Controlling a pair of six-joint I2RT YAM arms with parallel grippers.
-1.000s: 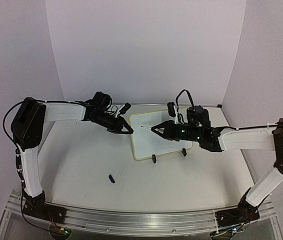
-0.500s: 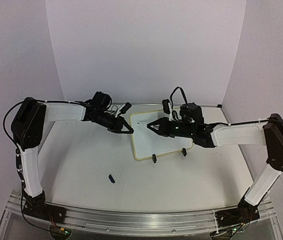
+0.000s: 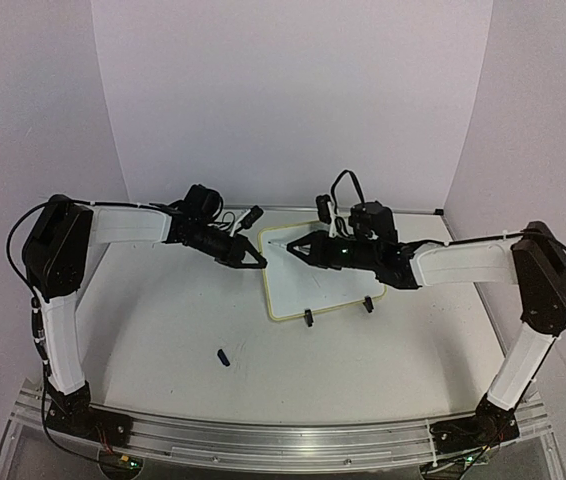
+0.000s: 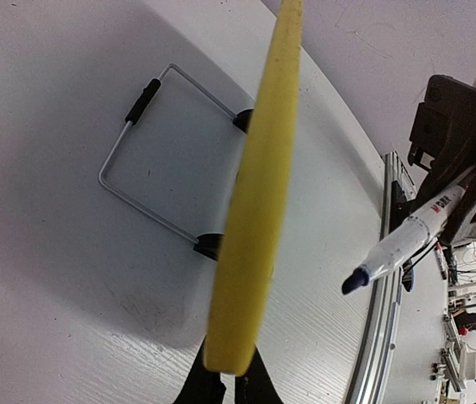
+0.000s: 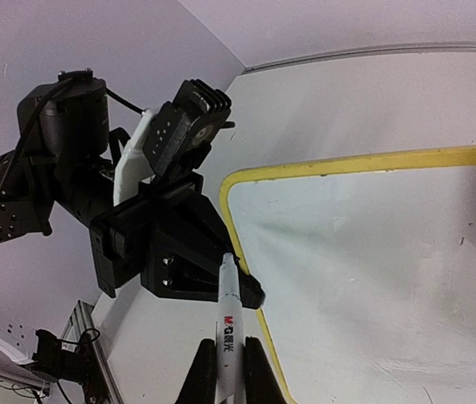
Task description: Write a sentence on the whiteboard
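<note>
Our left hand point(image 3: 254, 260) stays clamped on the left rim of the whiteboard point(image 3: 313, 290), which stands on the table point(image 3: 163, 320). Our right hand point(image 3: 301, 247), closed around the marker point(image 5: 228, 324), has shifted toward the board's upper-left corner. The tip is possibly touching.

Edge-on in the left wrist view, the whiteboard point(image 4: 259, 194) shows only a blurred yellow rim, its face hidden. The left tool point(image 4: 224, 379) is cropped at the bottom edge. The marker point(image 5: 228, 324) runs off the right wrist view's lower edge. From above, whether the board bears writing is too small to tell.
</note>
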